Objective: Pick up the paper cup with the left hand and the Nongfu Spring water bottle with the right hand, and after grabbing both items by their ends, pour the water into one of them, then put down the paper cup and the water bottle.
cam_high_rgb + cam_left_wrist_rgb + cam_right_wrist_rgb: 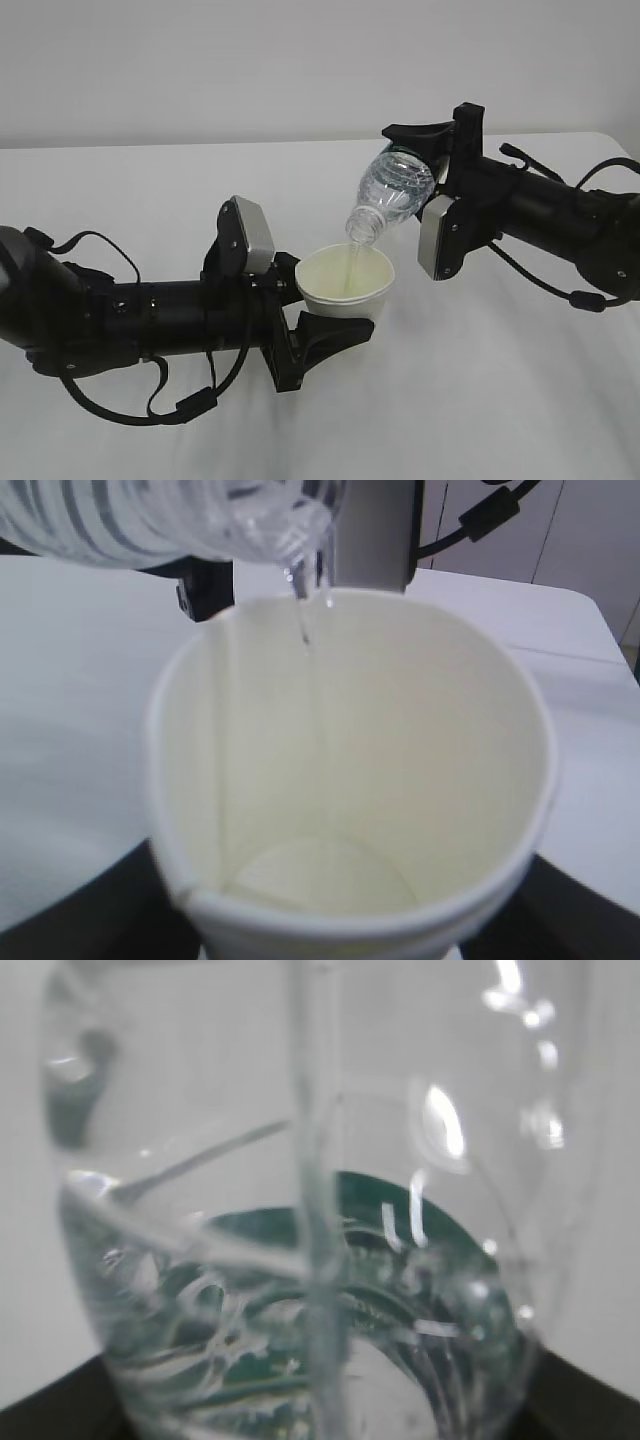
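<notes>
The paper cup (345, 287) is held upright above the table, and my left gripper (335, 300) is shut on its lower part, one black finger (335, 335) showing at the front. In the left wrist view the cup (350, 780) fills the frame, with a little water pooled at its bottom. The Nongfu Spring water bottle (395, 188) is tilted neck-down over the cup, my right gripper (422, 168) shut on its base end. A thin stream of water (305, 630) falls from the neck (290, 525) into the cup. The bottle (300, 1210) with its green label fills the right wrist view.
Both arms hang over a white table (500, 400) with a pale wall behind it. The right arm's grey plate (440, 235) sits close to the cup's right side. The left arm's grey block (250, 235) is just left of the cup's rim.
</notes>
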### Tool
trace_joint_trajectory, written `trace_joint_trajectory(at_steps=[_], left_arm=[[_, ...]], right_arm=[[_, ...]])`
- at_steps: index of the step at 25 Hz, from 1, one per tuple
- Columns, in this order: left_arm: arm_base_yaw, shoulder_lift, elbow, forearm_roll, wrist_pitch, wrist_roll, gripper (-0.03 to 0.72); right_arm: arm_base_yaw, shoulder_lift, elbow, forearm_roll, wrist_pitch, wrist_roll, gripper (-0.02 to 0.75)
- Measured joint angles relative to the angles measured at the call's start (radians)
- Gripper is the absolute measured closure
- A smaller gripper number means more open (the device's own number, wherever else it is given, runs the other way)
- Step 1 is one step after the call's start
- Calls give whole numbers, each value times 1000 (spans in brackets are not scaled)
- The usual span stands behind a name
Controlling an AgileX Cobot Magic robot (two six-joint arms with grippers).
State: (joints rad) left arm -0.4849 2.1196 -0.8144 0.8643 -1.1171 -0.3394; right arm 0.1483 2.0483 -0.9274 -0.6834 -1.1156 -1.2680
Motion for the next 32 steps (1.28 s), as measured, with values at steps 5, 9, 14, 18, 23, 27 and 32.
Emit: trace_joint_trajectory(at_steps=[5, 9, 14, 18, 23, 27, 32], left_arm=[[0, 0, 0, 0, 0, 0, 202], [0, 0, 0, 0, 0, 0, 202], [0, 0, 0, 0, 0, 0, 202], [0, 0, 0, 0, 0, 0, 202], [0, 0, 0, 0, 0, 0, 202], [0, 0, 0, 0, 0, 0, 202], [0, 0, 0, 0, 0, 0, 202]], right_arm=[[0, 0, 0, 0, 0, 0, 272], [0, 0, 0, 0, 0, 0, 272], [0, 0, 0, 0, -2, -1, 272], [0, 0, 0, 0, -2, -1, 271], [0, 0, 0, 0, -2, -2, 271], [0, 0, 0, 0, -2, -6, 272], [0, 0, 0, 0, -2, -8, 272]])
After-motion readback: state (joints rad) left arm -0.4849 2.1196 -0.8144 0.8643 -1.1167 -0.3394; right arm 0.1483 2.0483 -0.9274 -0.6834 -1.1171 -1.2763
